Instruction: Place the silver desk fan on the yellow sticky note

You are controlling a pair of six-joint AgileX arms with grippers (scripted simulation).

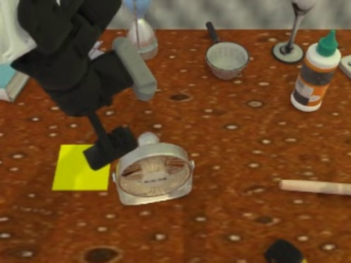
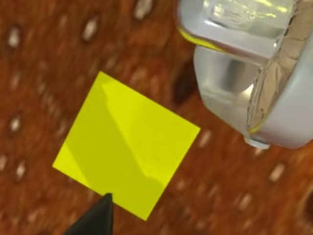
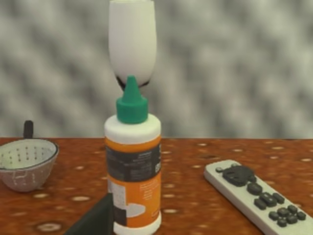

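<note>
Shifting the silver desk fan point(image 1: 154, 173) onto the yellow sticky note point(image 1: 81, 167) was the step in hand, as I judged it. The left claw point(image 1: 111, 148) sat at the fan's upper-left rim in the top view, with the note partly under it and reaching out to its left. Whether it was clenched on the rim or released I could not tell; its fingers were hidden by its own dark body. The fan stood upright on the surface point(image 1: 230, 181), just to the claw's right, its rim close beside the note's right edge but hardly over it, if at all.

To do it well, the claw would need a sure hold on the rim or on the base knob, which showed just right of the claw. A short carry to the left should do, with the fan centred over the note before letting go. Dragging risked pushing the paper along; lifting seemed safer.

Further right of the claw stood a strainer point(image 1: 226, 58), a glue bottle point(image 1: 316, 72) and a wooden rod point(image 1: 315, 187), all well apart from the work.

The left wrist view showed what the top view hid: the whole note point(image 2: 128, 145), bare and unobstructed, with the fan's metal edge point(image 2: 254, 83) off its corner and surface showing between them. The right wrist view showed the glue bottle point(image 3: 133, 171), the strainer point(image 3: 25, 163) and a remote control point(image 3: 257, 196). The right claw point(image 1: 283, 253) sat parked at the near edge of the surface.
</note>
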